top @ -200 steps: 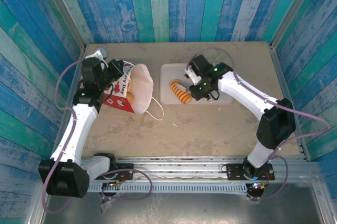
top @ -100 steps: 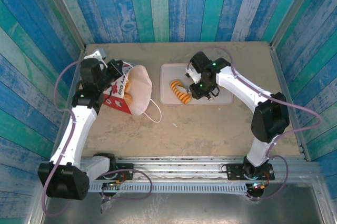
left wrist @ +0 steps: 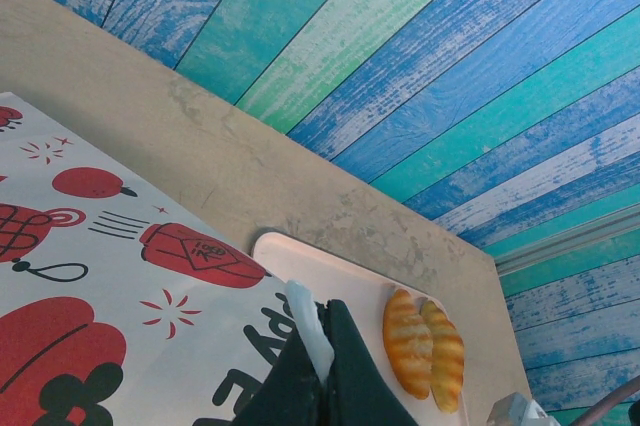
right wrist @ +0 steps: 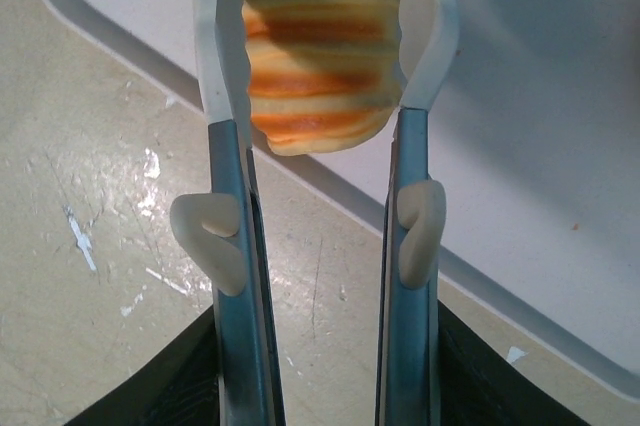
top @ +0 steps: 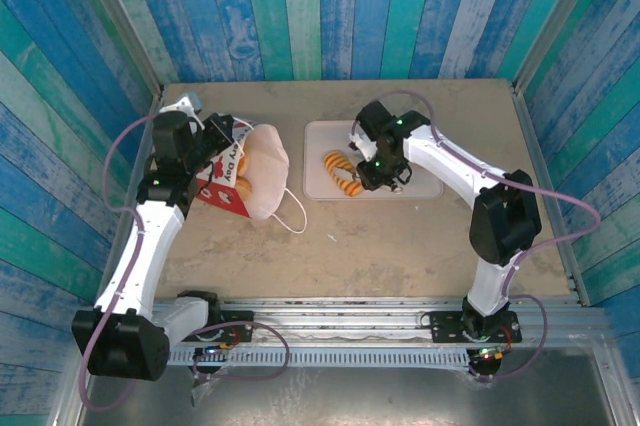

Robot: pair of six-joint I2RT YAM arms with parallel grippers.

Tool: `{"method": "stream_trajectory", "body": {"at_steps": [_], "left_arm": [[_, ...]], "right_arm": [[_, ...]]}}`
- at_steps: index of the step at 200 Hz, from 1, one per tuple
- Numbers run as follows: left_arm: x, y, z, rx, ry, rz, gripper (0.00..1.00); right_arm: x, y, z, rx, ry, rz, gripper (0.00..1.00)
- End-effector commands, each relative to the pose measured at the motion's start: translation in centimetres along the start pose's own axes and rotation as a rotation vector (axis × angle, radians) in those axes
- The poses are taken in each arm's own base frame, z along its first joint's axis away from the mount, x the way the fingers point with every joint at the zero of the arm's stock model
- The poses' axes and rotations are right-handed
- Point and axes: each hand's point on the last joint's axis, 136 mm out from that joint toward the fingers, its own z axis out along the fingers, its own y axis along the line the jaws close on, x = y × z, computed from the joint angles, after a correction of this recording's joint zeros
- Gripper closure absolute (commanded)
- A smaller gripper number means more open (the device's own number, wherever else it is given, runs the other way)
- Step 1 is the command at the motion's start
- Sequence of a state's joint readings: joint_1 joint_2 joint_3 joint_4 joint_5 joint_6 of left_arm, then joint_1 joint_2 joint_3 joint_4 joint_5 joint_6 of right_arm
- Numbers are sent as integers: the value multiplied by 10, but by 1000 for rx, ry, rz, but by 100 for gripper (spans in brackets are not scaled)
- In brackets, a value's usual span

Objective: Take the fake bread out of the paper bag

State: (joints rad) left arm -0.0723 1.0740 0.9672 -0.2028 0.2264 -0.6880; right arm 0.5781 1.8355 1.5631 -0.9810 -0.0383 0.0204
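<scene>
The paper bag [top: 228, 184] lies on its side at the left, white mouth [top: 268, 168] facing the tray, its printed side [left wrist: 120, 286] close under the left wrist camera. My left gripper [top: 222, 138] [left wrist: 325, 314] is shut on a white strip of the bag's top. Two ridged oval rolls of fake bread [top: 342, 172] [left wrist: 408, 340] are on the pale tray [top: 322, 136] [left wrist: 300, 256]. My right gripper [top: 364, 170] [right wrist: 325, 56] is at the tray's near edge, part open around one striped roll [right wrist: 320, 36] whose sides touch both fingers. Orange bread rolls show inside the bag.
The bag's white string handle [top: 294, 214] trails onto the tabletop toward the front. Blue and green plank walls close in the back and both sides. The tray's front rim [right wrist: 480, 276] crosses under my right fingers. Bare table [top: 400, 246] lies in front of the tray.
My right arm has swung its elbow in and the gripper has shifted slightly left and back over the tray. The left arm and the bag have not moved.
</scene>
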Motion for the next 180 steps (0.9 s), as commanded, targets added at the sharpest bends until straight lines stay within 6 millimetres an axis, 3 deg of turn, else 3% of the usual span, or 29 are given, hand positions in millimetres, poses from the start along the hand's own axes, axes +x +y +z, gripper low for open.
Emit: {"method": "stream_trajectory", "body": {"at_steps": [1, 57, 94, 127, 180], "left_arm": [[-6, -6, -8, 20, -31, 16, 98], [-6, -6, -11, 19, -37, 16, 98], [-5, -5, -12, 14, -38, 22, 98], [-4, -3, -10, 10, -36, 22, 98], [-1, -2, -8, 15, -28, 19, 98]], "right_arm": [[-19, -16, -2, 60, -58, 105, 53], [-42, -33, 2, 41, -141, 374, 54], [-51, -34, -13, 39, -205, 362, 52], [-43, -29, -25, 21, -184, 315, 51], [-30, -18, -22, 28, -127, 294, 49]]}}
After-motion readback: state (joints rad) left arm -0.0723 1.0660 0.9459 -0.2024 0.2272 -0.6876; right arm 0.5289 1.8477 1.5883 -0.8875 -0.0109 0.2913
